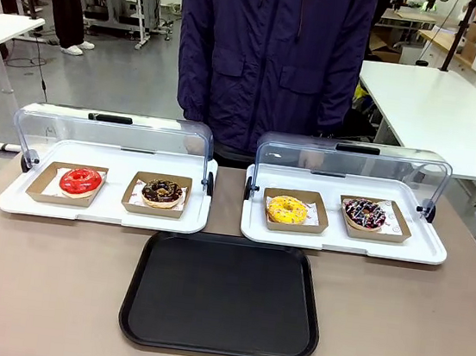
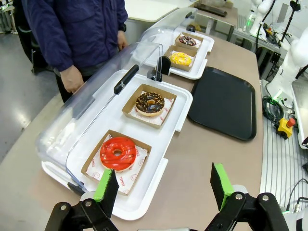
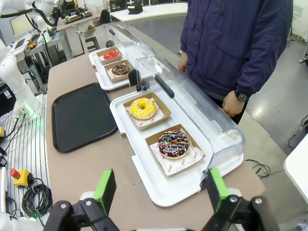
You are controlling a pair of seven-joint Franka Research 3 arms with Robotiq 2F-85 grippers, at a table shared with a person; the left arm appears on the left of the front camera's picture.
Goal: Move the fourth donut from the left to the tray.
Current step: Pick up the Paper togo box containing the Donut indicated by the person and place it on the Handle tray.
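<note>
The fourth donut [image 3: 173, 143] sits mid-frame, just above the right gripper [image 3: 160, 191], which is wide open and holds nothing, so this arm seems the nearer one.

Red print on paper liners [image 3: 190, 159], too small to read

On the table at ten o'clock, a white plastic display tray [image 1: 103, 212] with a clear domed lid holds a red-glazed ring donut [image 1: 80, 181] and a crumb-topped chocolate ring donut [image 1: 162, 192]. A yellow-glazed ring donut [image 1: 287, 209] lies at one o'clock.
</note>
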